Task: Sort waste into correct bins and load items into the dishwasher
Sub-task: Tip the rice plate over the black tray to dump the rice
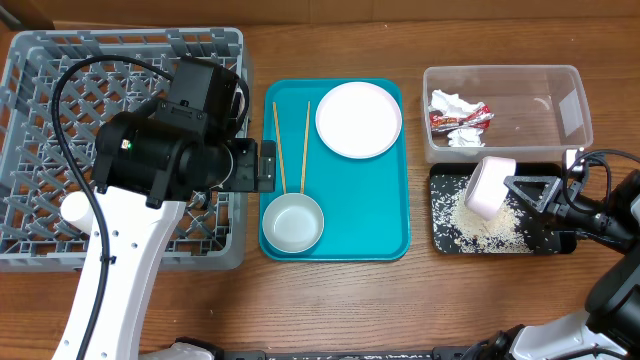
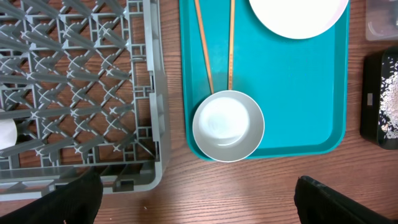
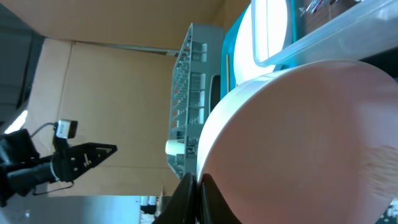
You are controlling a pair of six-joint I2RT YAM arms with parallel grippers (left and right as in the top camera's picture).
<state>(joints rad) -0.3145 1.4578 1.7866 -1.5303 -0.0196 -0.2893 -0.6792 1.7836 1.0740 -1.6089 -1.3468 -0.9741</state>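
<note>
The grey dish rack [image 1: 30, 150] sits left of the teal tray [image 1: 385, 215]; right of it, over the black tray [image 1: 445, 178] of rice scraps [image 1: 480, 225], your right gripper [image 1: 511, 187] pinches the rim of a pale round dish [image 1: 487, 190] tipped steeply. That dish must travel left across the teal tray to the rack, where your left gripper [image 2: 196, 185] is nearer, jaws spread high near the tray's white bowl [image 2: 227, 126] and 2 chopsticks [image 2: 203, 46]. Plate or bowl you cannot tell: it fills the right wrist view.

robot test bench: wooden table [image 1: 330, 300], cardboard backdrop [image 3: 124, 99]
</note>
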